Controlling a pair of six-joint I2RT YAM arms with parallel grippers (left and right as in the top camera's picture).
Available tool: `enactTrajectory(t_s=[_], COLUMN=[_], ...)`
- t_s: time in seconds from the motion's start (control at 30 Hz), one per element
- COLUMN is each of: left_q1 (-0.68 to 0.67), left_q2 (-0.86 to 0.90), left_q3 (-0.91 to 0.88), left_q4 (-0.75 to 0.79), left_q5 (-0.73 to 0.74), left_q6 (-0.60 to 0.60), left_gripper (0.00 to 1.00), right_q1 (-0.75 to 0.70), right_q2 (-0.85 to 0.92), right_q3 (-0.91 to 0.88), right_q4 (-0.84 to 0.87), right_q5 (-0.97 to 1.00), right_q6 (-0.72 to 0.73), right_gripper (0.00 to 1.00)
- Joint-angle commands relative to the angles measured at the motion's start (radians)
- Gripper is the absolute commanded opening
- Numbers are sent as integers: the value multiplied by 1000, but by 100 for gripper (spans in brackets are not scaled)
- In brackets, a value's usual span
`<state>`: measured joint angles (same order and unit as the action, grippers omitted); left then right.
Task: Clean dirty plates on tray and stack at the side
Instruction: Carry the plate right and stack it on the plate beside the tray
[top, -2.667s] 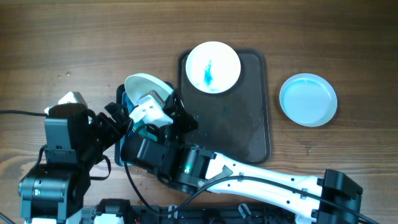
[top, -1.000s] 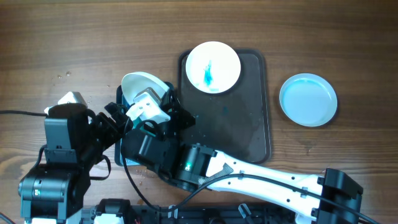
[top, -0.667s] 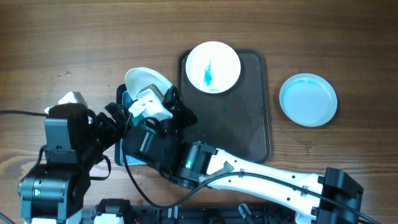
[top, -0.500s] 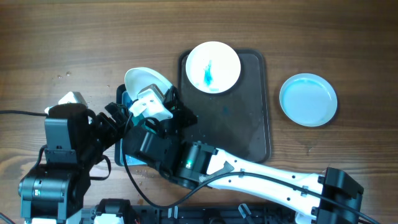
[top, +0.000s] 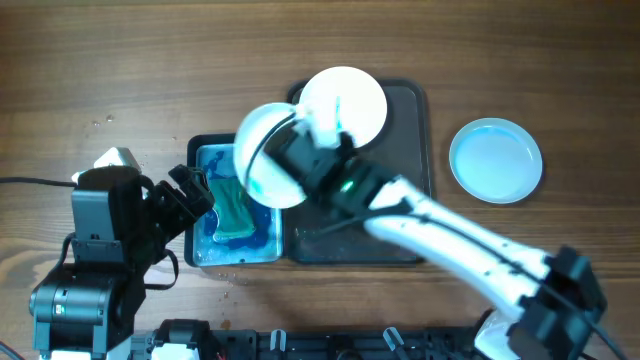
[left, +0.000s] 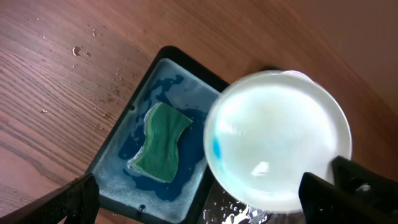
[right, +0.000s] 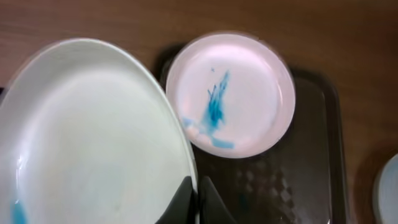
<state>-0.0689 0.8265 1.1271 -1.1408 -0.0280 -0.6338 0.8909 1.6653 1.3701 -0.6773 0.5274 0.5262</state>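
My right arm (top: 440, 225) has swung out of the near-left corner and now stretches across the tray (top: 415, 120). The plate (top: 262, 160) in its jaws has moved right, levelling off over the basin's right edge. That uncovers the green sponge (top: 233, 208) in the blue water.

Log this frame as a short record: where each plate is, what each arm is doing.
held plate: gripped at its rim by right gripper, over basin and tray edge, faint blue trace
stained plate: on tray, blue smear
third plate: on table, right of tray
sponge: in basin, blue water
left gripper: jaws open, empty
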Motion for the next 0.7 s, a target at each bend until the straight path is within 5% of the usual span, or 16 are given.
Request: enactTrajectory(t_s=[0.0,0.2,0.43,0.67], left_q1=[6,6,6,6], left_q2=[-1,-1,-1,-1], left_q3=[10,10,10,10], left_q4=[1,2,1,2], left_q5=[12,12,12,12], left_q6=[0,0,0,0], left_gripper=[100,100,100,100], right_q1=[-201,-655,-1114,-1358], right_q2=[-175,-281,-210,-62], right_q3=[13,13,-60,-201], right_q4=[-60,-242,-311,-280], right_q5=[-322,-465,-551,-555], right_q6=[60,47,-87,-122], right_gripper=[4,4,4,4])
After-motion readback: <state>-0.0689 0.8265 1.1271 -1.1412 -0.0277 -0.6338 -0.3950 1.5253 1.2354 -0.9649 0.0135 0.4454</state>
